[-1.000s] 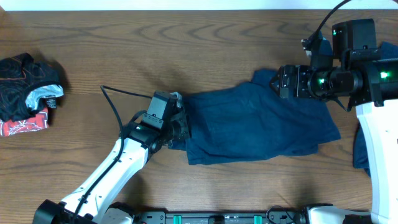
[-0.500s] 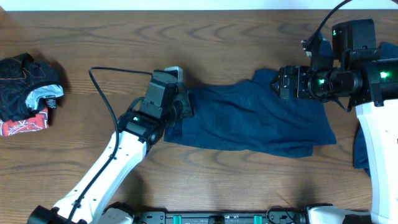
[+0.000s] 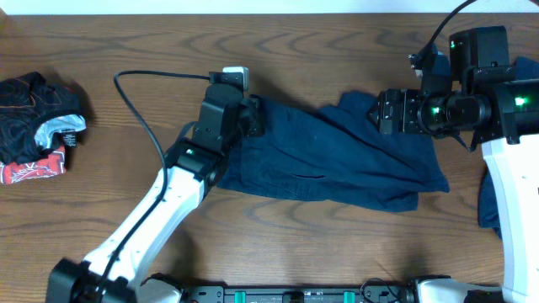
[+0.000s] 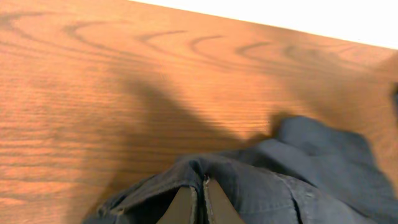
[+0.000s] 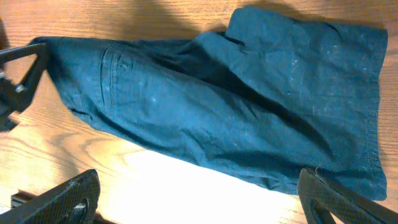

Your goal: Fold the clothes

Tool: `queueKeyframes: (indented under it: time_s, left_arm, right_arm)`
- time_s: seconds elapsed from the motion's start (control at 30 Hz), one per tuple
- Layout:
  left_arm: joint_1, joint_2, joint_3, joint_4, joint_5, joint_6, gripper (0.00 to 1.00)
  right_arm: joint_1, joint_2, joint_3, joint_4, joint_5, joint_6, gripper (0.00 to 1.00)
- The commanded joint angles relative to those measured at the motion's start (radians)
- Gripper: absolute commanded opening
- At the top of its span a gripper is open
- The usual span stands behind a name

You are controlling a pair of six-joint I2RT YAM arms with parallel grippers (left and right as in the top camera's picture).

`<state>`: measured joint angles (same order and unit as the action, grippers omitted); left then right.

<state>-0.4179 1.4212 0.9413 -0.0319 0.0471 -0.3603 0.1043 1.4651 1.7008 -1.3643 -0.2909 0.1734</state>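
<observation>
From my station the whole job sits on one wooden table, brown with strong looping grain and a dull sheen. The navy shorts lie spread across the middle of it, and I place everything else from them.

The left gripper is at the shorts' left end. Its jaws are clenched on the cloth's edge there. The left wrist view shows the two fingers pressed together with a fold of navy fabric bunched around them. A soft shadow falls on the wood beyond the cloth.

The right gripper is over the shorts' upper right part, released. In its own camera the fingers stand wide apart at the bottom corners with nothing between them. The shorts lie stretched out below, creased along their length, and a bright patch of light falls on the bare wood nearer the camera.

Well to the left of the shorts, at the table's edge, lies a heap of garments in black, red and grey. Just past the shorts' right end, a second blue piece is partly hidden by the right arm. A black cable loops over the wood to the left of the shorts.

Beyond the table's far side I see only a pale white strip, too plain to tell what it is.
</observation>
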Motion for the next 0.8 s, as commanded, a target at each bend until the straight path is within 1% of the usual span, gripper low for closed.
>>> queueKeyframes:
  time_s: [0.0,0.13,0.17,0.2,0.27,0.3,0.37,0.43,0.53,0.63,0.67,0.73,0.77]
  left_arm:
    - [0.043,0.090,0.026,0.015,-0.066,0.027,0.06]
    - [0.079,0.221,0.026,0.029,-0.052,0.026,0.07]
    - [0.087,0.250,0.026,0.037,-0.040,0.027,0.14]
    - [0.096,0.275,0.026,0.042,-0.025,0.026,0.28]
    - [0.113,0.314,0.026,0.045,0.023,0.016,0.49]
    - [0.121,0.325,0.026,0.043,0.050,0.015,0.63]
    - [0.132,0.330,0.026,0.037,0.103,0.015,0.85]
    - [0.133,0.317,0.026,0.036,0.126,0.008,0.96]
    - [0.132,0.277,0.026,0.010,0.167,0.002,1.00]
    - [0.130,0.227,0.026,-0.043,0.241,-0.011,1.00]
    - [0.130,0.210,0.026,-0.064,0.263,-0.011,0.96]
    - [0.128,0.176,0.026,-0.114,0.301,-0.016,0.84]
    - [0.124,0.159,0.026,-0.140,0.305,-0.019,0.83]
  right_arm:
    - [0.008,0.002,0.010,-0.009,0.008,-0.019,0.99]
    - [0.008,0.002,0.010,-0.028,0.015,-0.026,0.99]
    - [0.008,0.002,0.010,-0.032,0.015,-0.026,0.99]
    - [0.008,0.002,0.010,-0.037,0.015,-0.026,0.99]
    - [0.008,0.002,0.010,-0.045,0.016,-0.026,0.99]
    - [0.008,0.002,0.010,-0.046,0.019,-0.026,0.99]
    - [0.008,0.002,0.010,-0.046,0.033,-0.026,0.99]
    - [0.008,0.002,0.010,-0.046,0.045,-0.026,0.99]
    - [0.008,0.002,0.010,-0.047,0.048,-0.025,0.99]
    - [0.008,0.002,0.010,-0.051,0.048,-0.025,0.99]
    - [0.008,0.002,0.010,-0.051,0.048,-0.025,0.99]
    - [0.008,0.002,0.010,-0.051,0.048,-0.026,0.99]
    - [0.008,0.002,0.010,-0.051,0.048,-0.026,0.99]
